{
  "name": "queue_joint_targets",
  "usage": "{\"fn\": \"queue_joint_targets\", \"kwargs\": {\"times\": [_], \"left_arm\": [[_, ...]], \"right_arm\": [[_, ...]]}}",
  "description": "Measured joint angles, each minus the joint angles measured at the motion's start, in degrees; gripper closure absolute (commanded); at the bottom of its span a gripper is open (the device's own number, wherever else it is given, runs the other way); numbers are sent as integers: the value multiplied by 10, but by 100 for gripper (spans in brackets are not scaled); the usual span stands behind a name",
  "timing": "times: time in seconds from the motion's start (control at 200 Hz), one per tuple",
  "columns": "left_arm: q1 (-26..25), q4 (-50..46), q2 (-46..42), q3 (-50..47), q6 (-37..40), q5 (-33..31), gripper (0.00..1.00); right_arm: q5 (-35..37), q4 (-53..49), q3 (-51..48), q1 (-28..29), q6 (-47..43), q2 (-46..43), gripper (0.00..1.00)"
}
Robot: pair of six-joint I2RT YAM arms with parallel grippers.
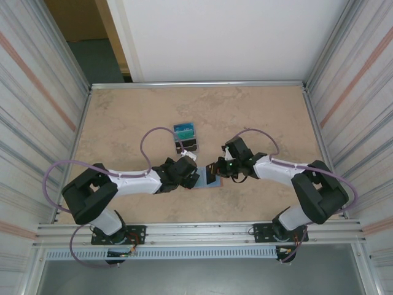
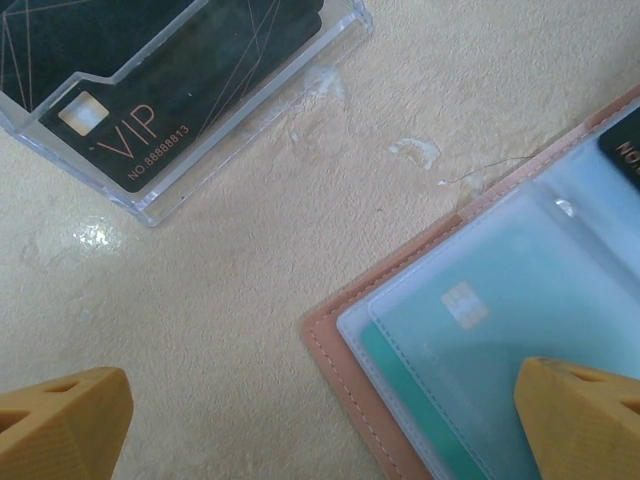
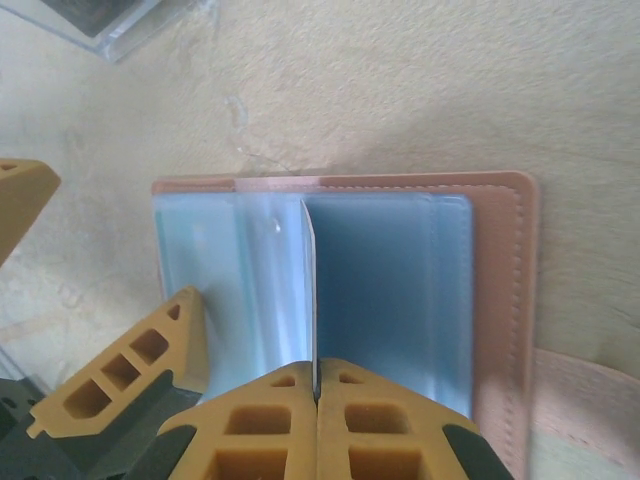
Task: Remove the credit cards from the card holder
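The salmon-pink card holder [image 3: 503,300] lies open on the table, its clear blue-grey sleeves facing up. My right gripper [image 3: 316,378] is shut on a thin credit card [image 3: 310,290], which stands on edge over the holder's middle fold. From above, that card [image 1: 212,175] looks dark. My left gripper [image 2: 320,430] is open at the holder's far left corner; one of its fingers [image 2: 585,420] rests on a sleeve, the other is on the bare table. A teal credit card [image 2: 500,320] with a gold chip sits inside that sleeve.
A clear plastic box [image 2: 200,110] holding dark "VIP" cards stands just beyond the holder; it is the dark block with a teal top [image 1: 186,138]. Metal rails [image 1: 196,84] and striped walls enclose the beige table.
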Motion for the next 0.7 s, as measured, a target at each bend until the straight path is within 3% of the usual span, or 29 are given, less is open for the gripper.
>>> {"fn": "queue_joint_targets", "kwargs": {"times": [0.281,0.656,0.697], "left_arm": [[0,-30,-28,-1,3,-3,1],[7,-70,-169,3,36,-4,1],[14,-71,-185,3,42,8,5]], "right_arm": [[32,-47,0,0,-33,-51,100],[23,-62,17,0,-121,-140,99],[20,-63,22,0,-133,-146,99]]}}
